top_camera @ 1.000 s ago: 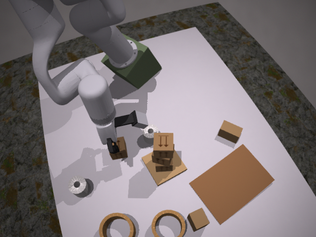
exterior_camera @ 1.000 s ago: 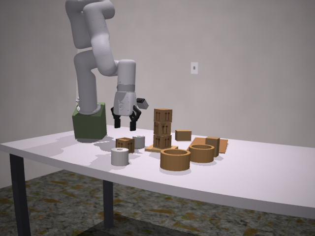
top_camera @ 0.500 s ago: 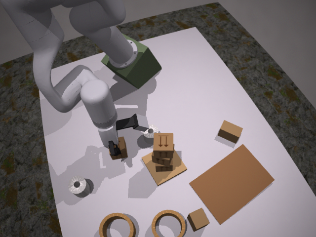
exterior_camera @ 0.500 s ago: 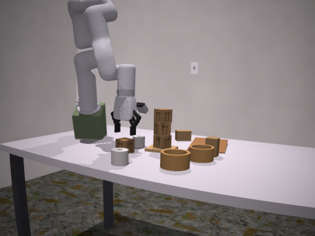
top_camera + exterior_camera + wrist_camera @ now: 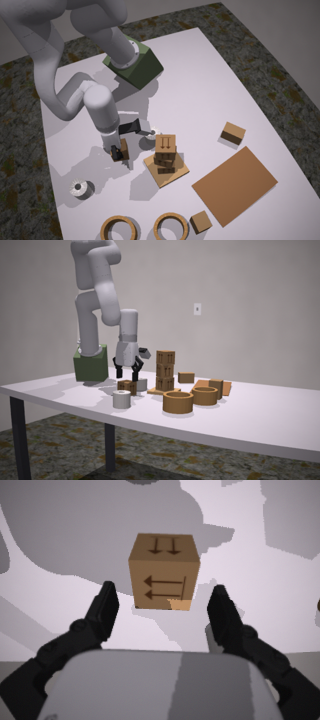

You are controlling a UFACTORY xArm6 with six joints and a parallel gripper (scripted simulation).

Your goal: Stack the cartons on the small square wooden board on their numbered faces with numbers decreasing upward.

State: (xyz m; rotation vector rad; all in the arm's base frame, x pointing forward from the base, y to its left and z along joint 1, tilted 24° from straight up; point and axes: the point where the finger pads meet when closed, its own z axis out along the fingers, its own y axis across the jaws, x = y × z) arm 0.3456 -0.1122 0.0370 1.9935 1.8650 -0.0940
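Three arrow-marked cartons [image 5: 165, 152] stand in a column on the small square wooden board [image 5: 166, 169]; the column also shows in the exterior view [image 5: 165, 370]. The fourth carton [image 5: 122, 149] stands alone on the table left of the board, also in the exterior view [image 5: 127, 386] and in the wrist view [image 5: 164, 571]. My gripper [image 5: 126, 376] hangs just above this carton, open and empty. In the wrist view its fingers stand on either side, apart from the carton.
A white cylinder [image 5: 153, 133] stands behind the board and another [image 5: 78, 187] at the front left. Two wooden rings [image 5: 118, 229] [image 5: 170, 226] and a plain cube [image 5: 200, 221] sit at the front. A large flat board [image 5: 234, 185] and a plain box [image 5: 232, 133] lie right.
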